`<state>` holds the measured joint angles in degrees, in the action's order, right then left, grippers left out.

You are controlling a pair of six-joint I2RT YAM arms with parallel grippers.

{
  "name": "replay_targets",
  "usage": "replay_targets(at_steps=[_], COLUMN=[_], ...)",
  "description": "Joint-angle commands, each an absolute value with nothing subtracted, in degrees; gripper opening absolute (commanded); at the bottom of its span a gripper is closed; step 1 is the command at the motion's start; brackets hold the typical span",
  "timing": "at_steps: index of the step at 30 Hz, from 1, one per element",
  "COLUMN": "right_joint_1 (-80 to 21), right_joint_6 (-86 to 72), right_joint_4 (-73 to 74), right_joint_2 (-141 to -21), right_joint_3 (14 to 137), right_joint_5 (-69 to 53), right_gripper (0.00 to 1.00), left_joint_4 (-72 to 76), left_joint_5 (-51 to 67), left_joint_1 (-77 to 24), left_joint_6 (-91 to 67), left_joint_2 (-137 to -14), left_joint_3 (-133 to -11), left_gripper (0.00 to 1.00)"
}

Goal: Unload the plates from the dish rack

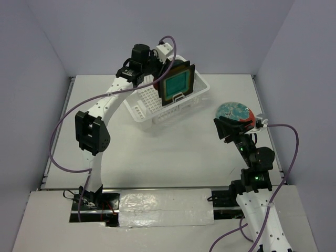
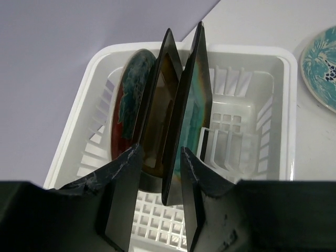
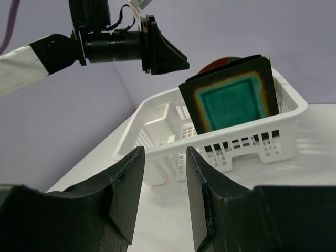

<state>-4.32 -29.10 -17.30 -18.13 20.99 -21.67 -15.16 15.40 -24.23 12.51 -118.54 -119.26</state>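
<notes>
The white dish rack (image 1: pixel 144 111) stands at the back centre. In the left wrist view it (image 2: pixel 273 58) holds three upright plates: a round red-rimmed plate (image 2: pixel 128 105), the amber square plate (image 2: pixel 160 100) and the teal square plate (image 2: pixel 193 100). My left gripper (image 2: pixel 160 151) is open, its jaws not yet around the teal plate's edge. In the top view it (image 1: pixel 161 79) is near the teal plate (image 1: pixel 177 84). A second round plate (image 1: pixel 233 111) lies on the table. My right gripper (image 1: pixel 228 128) is just in front of it, open and empty (image 3: pixel 164 152).
The right wrist view shows the rack (image 3: pixel 231 136) with the teal plate (image 3: pixel 233 102) facing it and the left arm's wrist (image 3: pixel 121 44) above. Purple cables loop beside both arms. Grey walls close in the table at the back and sides.
</notes>
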Motion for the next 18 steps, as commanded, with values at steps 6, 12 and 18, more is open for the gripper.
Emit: replay_targets(at_steps=[6,12,18], right_joint_1=[-4.6,-4.5,-4.5], right_joint_6=[-29.1,-29.7,-29.7], right_joint_4=[-21.7,-23.3,-23.1], right_joint_2=[-18.8,-19.2,-18.7], right_joint_3=[20.7,20.2,20.2], right_joint_5=[-25.0,-26.7,-26.7], right_gripper=[0.44,0.44,0.44], left_joint_4=[-13.3,-12.7,-12.8], left_joint_5=[27.5,28.7,27.4], left_joint_1=[-22.3,-22.2,-22.4], left_joint_6=[14.5,14.5,14.7], left_joint_2=[-121.3,-121.7,-123.7], left_joint_3=[-119.3,-117.4,-117.2], left_gripper=[0.43,0.45,0.44])
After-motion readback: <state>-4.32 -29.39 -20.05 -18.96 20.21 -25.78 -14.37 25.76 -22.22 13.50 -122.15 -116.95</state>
